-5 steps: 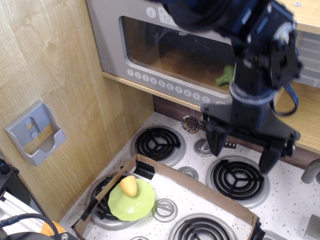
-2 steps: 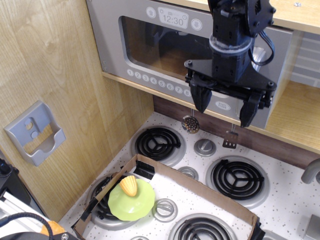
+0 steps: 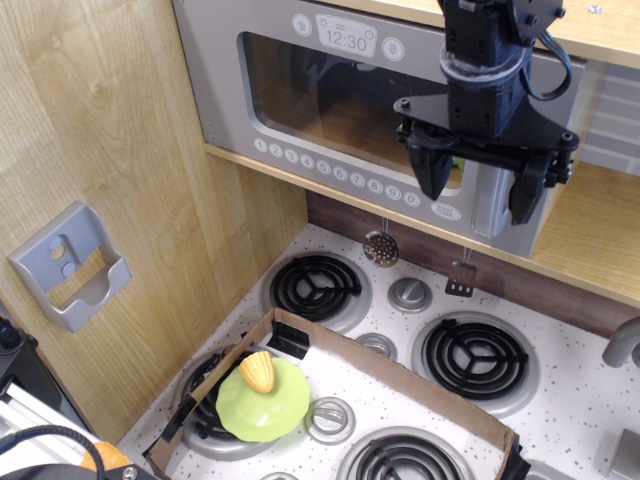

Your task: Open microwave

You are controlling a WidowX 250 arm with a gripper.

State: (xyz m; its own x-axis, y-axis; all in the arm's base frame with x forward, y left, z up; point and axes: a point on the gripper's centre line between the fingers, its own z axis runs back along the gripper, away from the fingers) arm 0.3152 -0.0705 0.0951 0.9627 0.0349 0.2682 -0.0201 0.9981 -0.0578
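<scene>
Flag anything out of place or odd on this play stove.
A torn cardboard tray lies across the burners. A green plate with a corn cob sits on the front-left burner. Something green shows inside the shut microwave.

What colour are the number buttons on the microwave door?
White, along the grey door's lower edge of the microwave, in the only view.

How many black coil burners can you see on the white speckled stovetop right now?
4: back-left black coil burner, back-right one, front-left one mostly under the cardboard tray and green plate, front one at the bottom edge. More may be hidden.
</scene>
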